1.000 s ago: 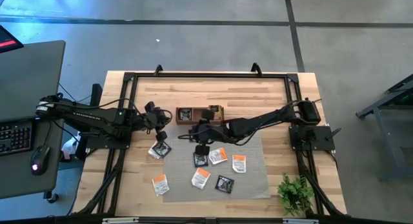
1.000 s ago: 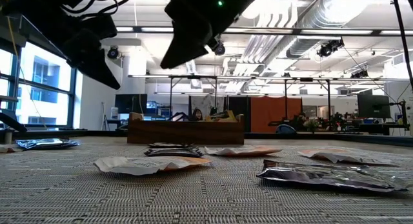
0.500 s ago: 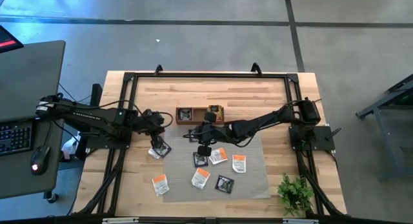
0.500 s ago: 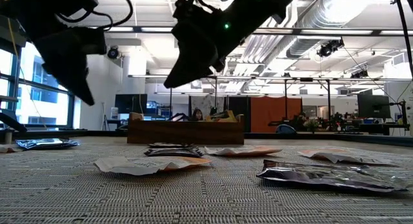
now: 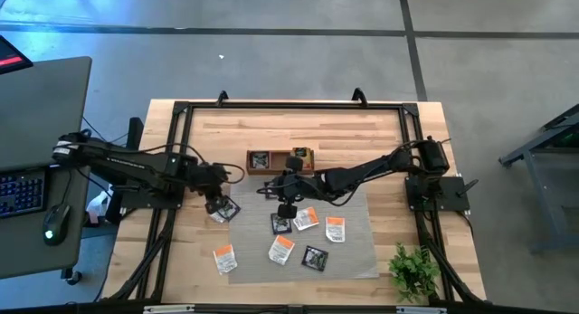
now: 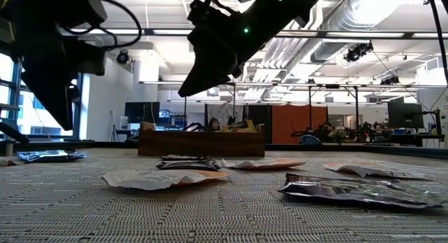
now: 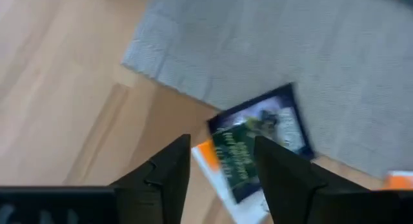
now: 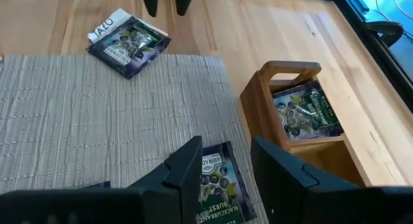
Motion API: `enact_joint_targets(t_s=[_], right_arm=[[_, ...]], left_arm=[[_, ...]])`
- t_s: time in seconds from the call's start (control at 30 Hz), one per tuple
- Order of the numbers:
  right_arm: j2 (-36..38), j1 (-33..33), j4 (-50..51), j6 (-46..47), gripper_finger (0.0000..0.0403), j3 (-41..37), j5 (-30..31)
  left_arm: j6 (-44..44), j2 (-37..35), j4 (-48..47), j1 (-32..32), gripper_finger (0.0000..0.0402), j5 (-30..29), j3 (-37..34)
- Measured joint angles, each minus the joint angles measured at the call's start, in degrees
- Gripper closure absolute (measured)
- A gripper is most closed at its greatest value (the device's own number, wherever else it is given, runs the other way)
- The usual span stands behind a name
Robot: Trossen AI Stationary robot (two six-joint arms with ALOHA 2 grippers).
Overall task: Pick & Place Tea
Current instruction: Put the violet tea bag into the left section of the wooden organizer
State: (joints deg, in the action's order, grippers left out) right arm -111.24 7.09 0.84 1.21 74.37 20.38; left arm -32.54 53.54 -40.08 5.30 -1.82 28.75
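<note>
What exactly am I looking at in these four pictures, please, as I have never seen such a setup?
Two dark robot arms work at a wooden table. One picture looks straight down, one looks level across the grey mat, and two come from cameras on the wrists. Small tea sachets lie scattered on the mat; a wooden box already has some in it. The left pincer hangs open over a dark sachet at the mat's corner. The right pincer hovers open above another dark sachet. Neither holds anything.
</note>
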Motion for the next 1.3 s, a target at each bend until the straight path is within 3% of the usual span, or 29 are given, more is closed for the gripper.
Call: enact_joint_targets(t_s=[0.8, 1.3], right_arm=[[0.0, 0.0, 0.18, -0.17, 0.0274, 0.0, -1.75], [0.0, 0.0, 0.18, -0.17, 0.0274, 0.0, -1.73]], left_arm=[[2.54, 16.36, 6.63, 0.0, 0.0237, 0.08, 0.12], [2.92, 17.28, 5.42, -0.02, 0.0397, -3.78, 1.37]])
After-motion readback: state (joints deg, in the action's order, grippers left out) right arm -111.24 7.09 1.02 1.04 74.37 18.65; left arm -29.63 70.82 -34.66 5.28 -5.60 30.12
